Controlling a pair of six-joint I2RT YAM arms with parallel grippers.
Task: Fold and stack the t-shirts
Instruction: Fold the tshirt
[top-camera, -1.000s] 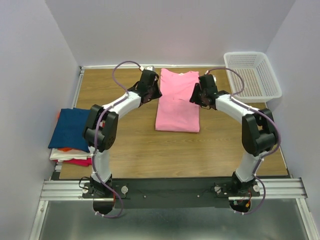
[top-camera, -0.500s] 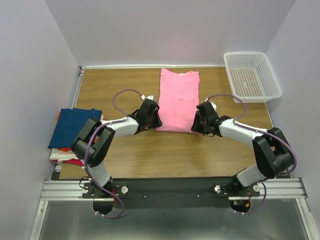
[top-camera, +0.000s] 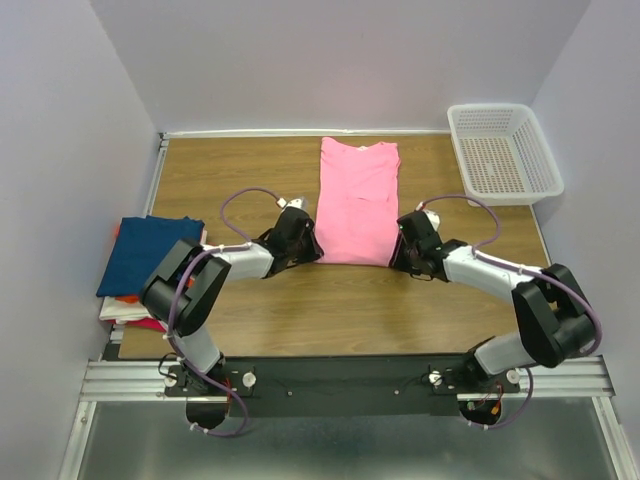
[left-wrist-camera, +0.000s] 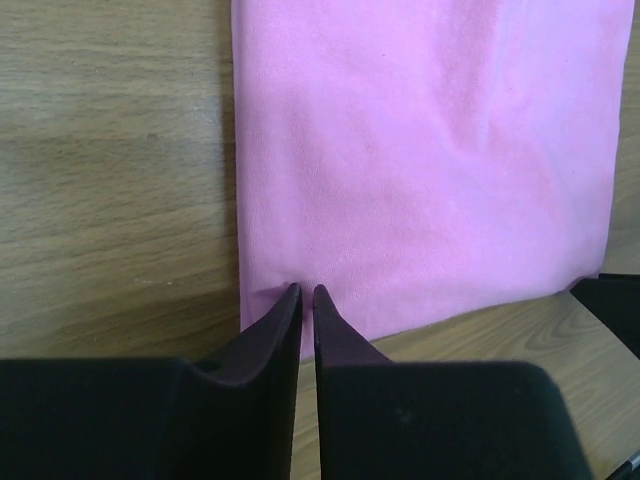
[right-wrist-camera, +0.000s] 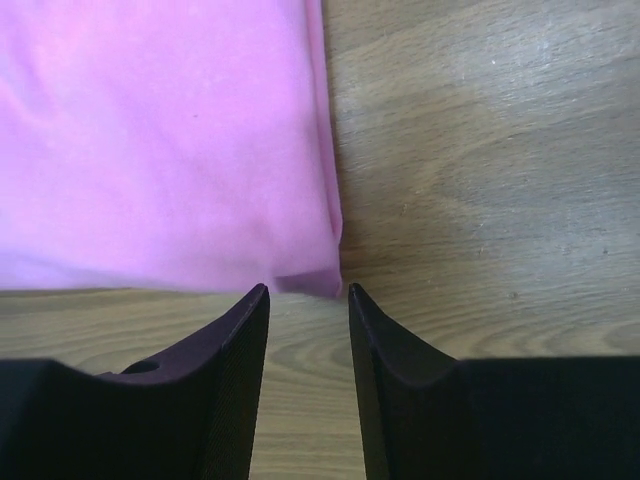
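Left wrist: left hand (left-wrist-camera: 304, 291) grip on pink t-shirt (left-wrist-camera: 420, 150) unclear; right hand (right-wrist-camera: 307, 290) released.

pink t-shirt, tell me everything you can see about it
The pink t-shirt is soft plain cloth, folded into a long, smooth rectangle. It lies flat on the wooden table with its neckline at the far end. The left gripper is nearly shut at its near left hem. The right gripper stands open around its near right corner, where a folded layer shows.
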